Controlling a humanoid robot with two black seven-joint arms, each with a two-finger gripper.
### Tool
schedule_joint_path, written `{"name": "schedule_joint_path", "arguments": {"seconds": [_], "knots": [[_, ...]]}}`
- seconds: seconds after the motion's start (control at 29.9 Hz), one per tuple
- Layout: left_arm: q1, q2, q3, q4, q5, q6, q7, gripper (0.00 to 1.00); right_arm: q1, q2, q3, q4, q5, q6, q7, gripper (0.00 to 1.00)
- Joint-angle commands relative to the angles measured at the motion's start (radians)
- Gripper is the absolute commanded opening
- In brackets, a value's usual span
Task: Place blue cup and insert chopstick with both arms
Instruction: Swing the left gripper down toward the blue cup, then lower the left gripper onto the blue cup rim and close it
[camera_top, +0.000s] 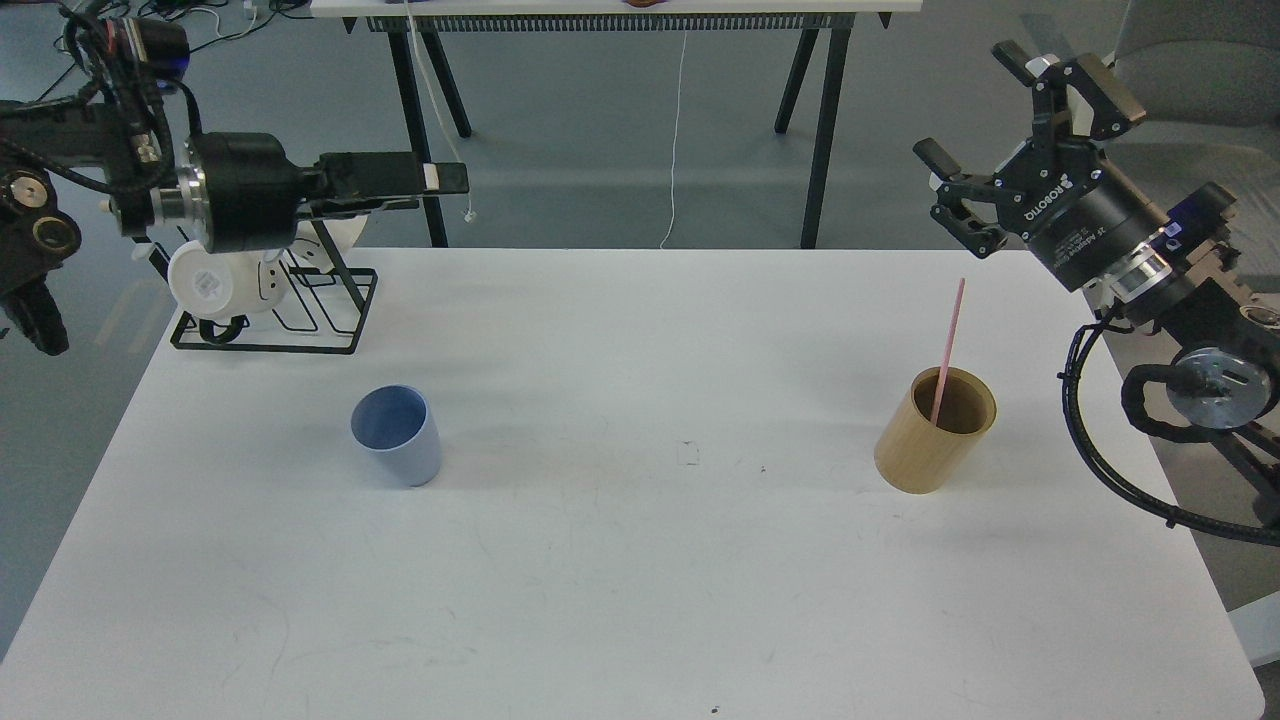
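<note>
The blue cup (396, 435) stands upright on the left half of the white table (640, 560), its opening empty. The pink chopstick (949, 340) leans inside the tan wooden holder (935, 432) on the right half, its top sticking out above the rim. My left gripper (448, 180) hovers above the table's back left edge, well above and behind the cup. It is seen side-on, so its fingers cannot be told apart. My right gripper (972, 105) is raised past the table's back right corner, above the holder, open and empty.
A black wire rack (300, 320) holding white mugs (210, 285) stands at the back left corner, under my left arm. Behind the table stands another table with black legs (825, 140), and a white cable (677, 150) hangs from it.
</note>
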Motion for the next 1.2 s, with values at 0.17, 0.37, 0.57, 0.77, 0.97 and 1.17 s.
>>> {"name": "schedule_joint_path", "arguments": {"seconds": [0.17,0.37,0.57,0.77,0.97,1.17], "knots": [[0.0,0.005,0.096,0.003,0.199,0.0,0.0,0.99,-0.009,-0.007,0.0,0.0,0.0,0.0,0.0,0.97],[0.006,0.011,0.17,0.008,0.248,0.0,0.0,0.99,-0.01,-0.007,-0.003,-0.005,0.0,0.0,0.0,0.97],[0.048,0.003,0.184,0.069,0.328,0.0,0.0,0.99,-0.018,-0.016,-0.002,-0.003,0.0,0.0,0.0,0.97],[0.097,-0.027,0.178,0.126,0.404,0.0,0.0,0.98,-0.018,-0.022,-0.002,-0.003,0.0,0.0,0.0,0.97],[0.126,-0.086,0.175,0.189,0.418,0.0,0.0,0.98,-0.018,-0.022,-0.002,-0.003,0.0,0.0,0.0,0.97],[0.132,-0.089,0.172,0.212,0.409,0.0,0.0,0.94,-0.019,-0.024,-0.002,-0.003,0.0,0.0,0.0,0.97]]}}
